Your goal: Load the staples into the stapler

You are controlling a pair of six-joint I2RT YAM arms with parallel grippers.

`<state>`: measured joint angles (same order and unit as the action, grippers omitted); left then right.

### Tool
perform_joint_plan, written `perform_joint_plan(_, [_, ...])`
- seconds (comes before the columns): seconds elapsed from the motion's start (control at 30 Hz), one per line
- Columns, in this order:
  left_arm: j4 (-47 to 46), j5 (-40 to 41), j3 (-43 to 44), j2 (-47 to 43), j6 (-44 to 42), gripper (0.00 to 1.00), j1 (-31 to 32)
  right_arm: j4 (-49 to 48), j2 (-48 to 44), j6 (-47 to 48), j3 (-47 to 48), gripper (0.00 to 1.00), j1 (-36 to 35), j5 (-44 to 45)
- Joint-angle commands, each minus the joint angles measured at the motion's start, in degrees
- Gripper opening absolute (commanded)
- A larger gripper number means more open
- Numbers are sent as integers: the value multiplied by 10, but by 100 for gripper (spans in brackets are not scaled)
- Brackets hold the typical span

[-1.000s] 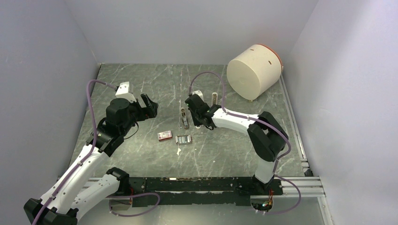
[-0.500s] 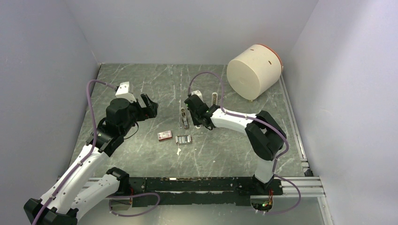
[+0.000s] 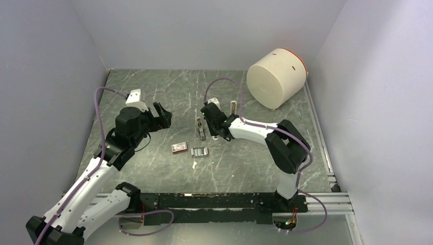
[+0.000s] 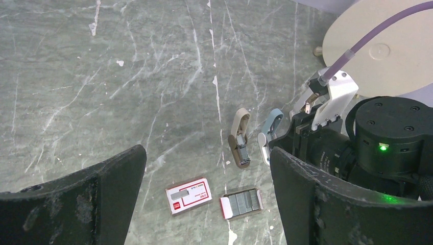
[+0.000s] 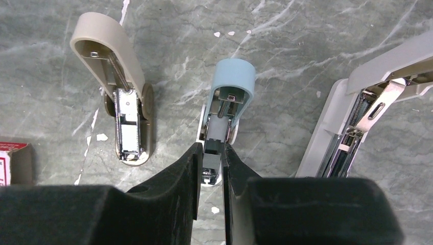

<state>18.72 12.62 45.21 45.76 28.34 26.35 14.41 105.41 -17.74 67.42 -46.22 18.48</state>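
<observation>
Bench: grey marbled top, carrying everything.
Drum: cream, lying on its side at the far right corner.
Left hand: hovering above the bench, its fingers spread wide, holding nothing.
Right hand: pinching a small block of staples between nearly closed fingers, over the metal tray of the blue stapler.
White stapler: lying opened, right of the blue one.
Tan stapler: lying opened, left of the blue one.
Red box: sitting near the tan stapler.
Other staples: lying on the bench just right of the red box.
</observation>
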Motion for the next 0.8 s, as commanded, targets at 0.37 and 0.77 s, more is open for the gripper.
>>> perform_joint_plan(0.37, [-3,2,-2,0,1,95,-2,-26,5,8,-10,23,11,-13])
perform_joint_plan(0.77, [-3,2,-2,0,1,95,-2,-26,7,13,-13,23,10,-7])
